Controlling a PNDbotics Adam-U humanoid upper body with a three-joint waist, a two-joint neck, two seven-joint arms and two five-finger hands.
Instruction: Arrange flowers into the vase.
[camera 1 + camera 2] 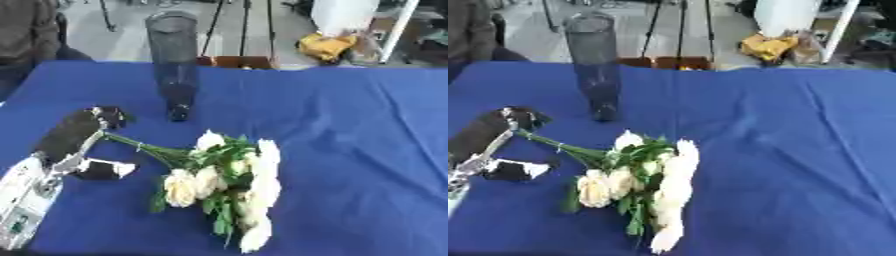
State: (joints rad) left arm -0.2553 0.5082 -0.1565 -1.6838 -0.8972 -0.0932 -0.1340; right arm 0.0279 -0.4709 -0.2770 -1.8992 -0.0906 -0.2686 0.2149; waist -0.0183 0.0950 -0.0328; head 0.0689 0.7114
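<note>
A blue cloth covers the tabletop (pixel 367 150). Near the far edge, left of centre, stands a tall, dark, see-through vase (pixel 173 65), upright and empty as far as I can see. In front of it, well apart, a bunch of flowers (pixel 229 187) lies on its side: cream blooms and green leaves toward the near edge, thin green stems (pixel 140 146) running up and left.

The left robot hand (pixel 87 131) comes in from the lower left on a black and silver arm. Its tip meets the stem ends, with a thumb or finger lower down beside the stems. The stem ends seem to lie between them, but I cannot tell whether the fingers have closed on them. The right robot hand does not show.

The step looks like taking hold of the bunch by its stems. To do it well, the hand should close round all the stems together, lift so the heavy heads hang free, then turn the stems downward over the wide vase mouth without knocking the vase.
</note>
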